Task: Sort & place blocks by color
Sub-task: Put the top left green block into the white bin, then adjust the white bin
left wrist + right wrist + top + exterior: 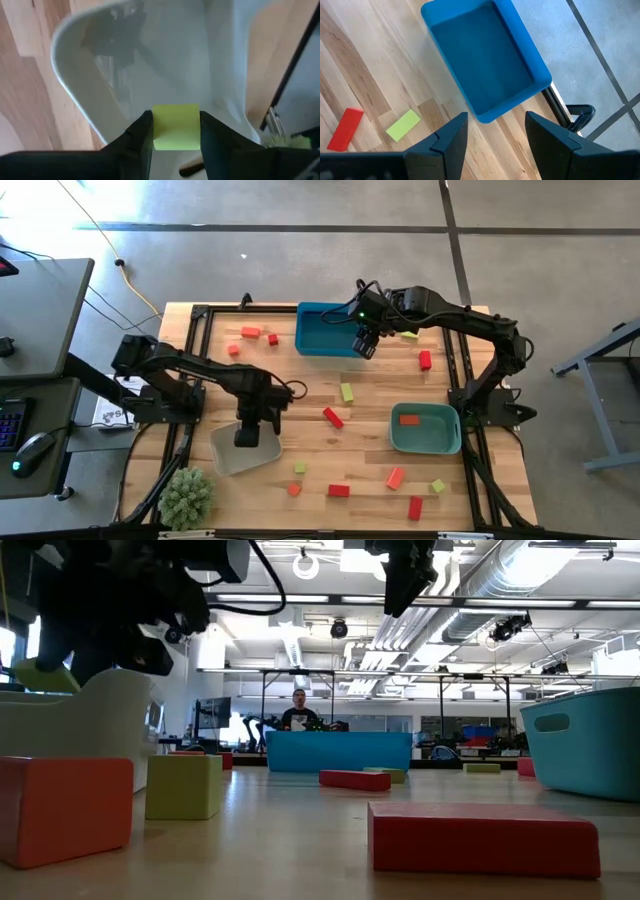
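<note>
Above beige tray (80,90) rim: left hand (175,131) pinching yellow-green block (175,127).

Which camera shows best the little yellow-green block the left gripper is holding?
The left wrist view: the yellow-green block fills the gap between the left gripper's fingers, over the beige tray. The high view hides it under the arm; the low view shows part of it at the left edge; the right wrist view looks elsewhere.

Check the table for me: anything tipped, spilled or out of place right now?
Nothing stands out. The blue tray, teal tray and beige tray sit flat, loose blocks lie scattered unsorted, and the left gripper holds a yellow-green block over the beige tray.
</note>
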